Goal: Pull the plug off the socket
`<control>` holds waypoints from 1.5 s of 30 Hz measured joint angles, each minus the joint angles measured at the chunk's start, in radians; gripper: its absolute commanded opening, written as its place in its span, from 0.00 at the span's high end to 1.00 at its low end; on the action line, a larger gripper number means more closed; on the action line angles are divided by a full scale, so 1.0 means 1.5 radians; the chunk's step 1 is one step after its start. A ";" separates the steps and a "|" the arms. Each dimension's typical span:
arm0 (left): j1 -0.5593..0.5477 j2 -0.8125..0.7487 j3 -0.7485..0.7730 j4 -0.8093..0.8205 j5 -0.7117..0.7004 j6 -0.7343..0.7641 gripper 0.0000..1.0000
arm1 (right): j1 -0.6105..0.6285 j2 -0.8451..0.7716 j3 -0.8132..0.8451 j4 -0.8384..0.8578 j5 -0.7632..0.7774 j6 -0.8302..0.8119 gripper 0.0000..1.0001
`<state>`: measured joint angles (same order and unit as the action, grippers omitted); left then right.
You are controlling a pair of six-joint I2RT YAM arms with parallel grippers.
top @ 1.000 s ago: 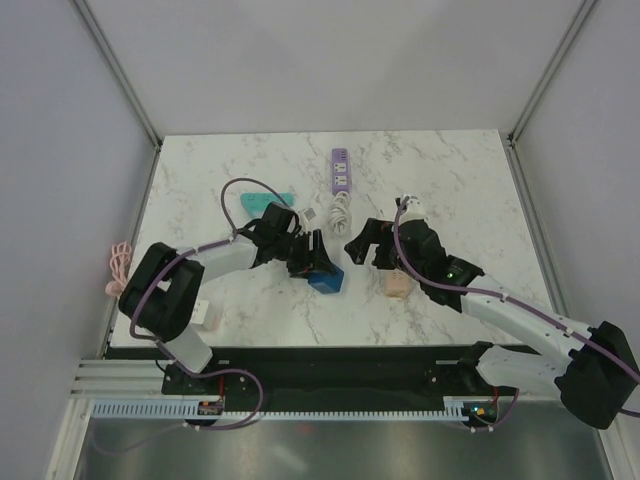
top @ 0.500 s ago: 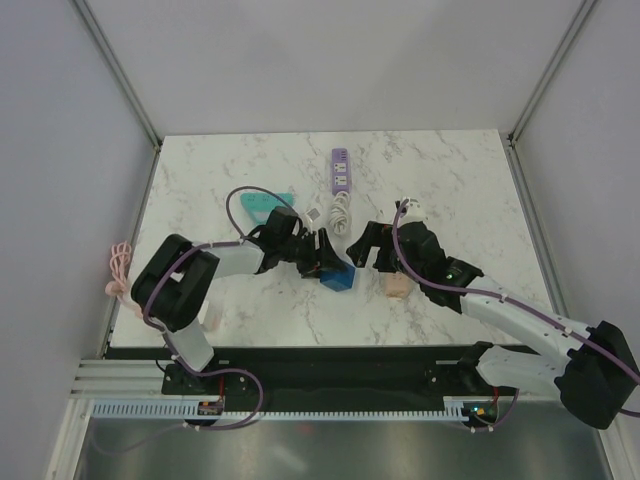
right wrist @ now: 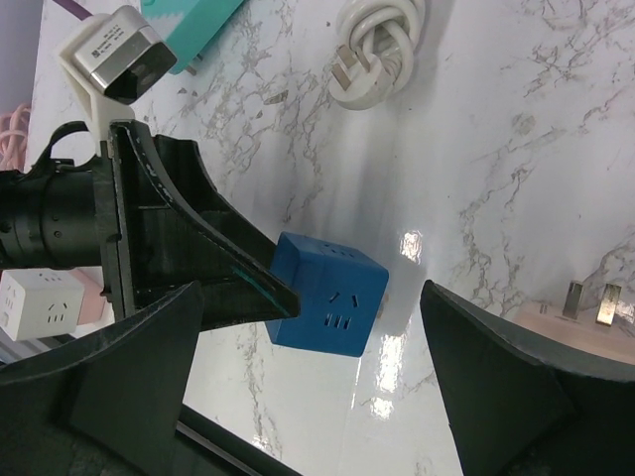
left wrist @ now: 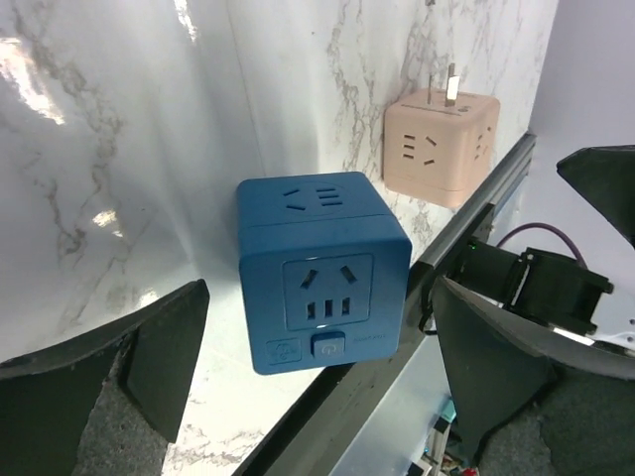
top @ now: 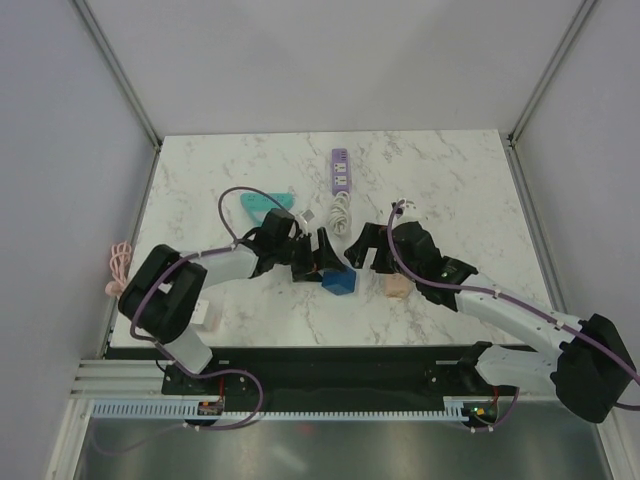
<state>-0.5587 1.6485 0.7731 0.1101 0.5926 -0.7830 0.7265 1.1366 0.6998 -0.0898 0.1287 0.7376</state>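
Top external view showed your marble table (top: 460, 190) with your 2 arms reaching toward its middle. Your left gripper (left wrist: 317, 297) stood spread wide around a blue cube (left wrist: 322, 278), touching neither side, apparently to leave it resting there; your right gripper (top: 362, 250) gaped empty too. The socket (top: 342, 170) lay well apart at the far side. The plug (left wrist: 442, 149) sat near the cube, 2 prongs bare, so I judged it free.
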 measured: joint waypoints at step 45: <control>0.521 -0.387 0.125 -0.863 -0.743 -0.144 0.00 | 0.082 0.135 0.045 0.009 -0.037 0.000 0.02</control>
<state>0.2226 1.0687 0.9600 -1.1847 -0.5213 -0.9989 0.8490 1.3392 0.7673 -0.0765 0.0731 0.7372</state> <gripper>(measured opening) 0.994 0.980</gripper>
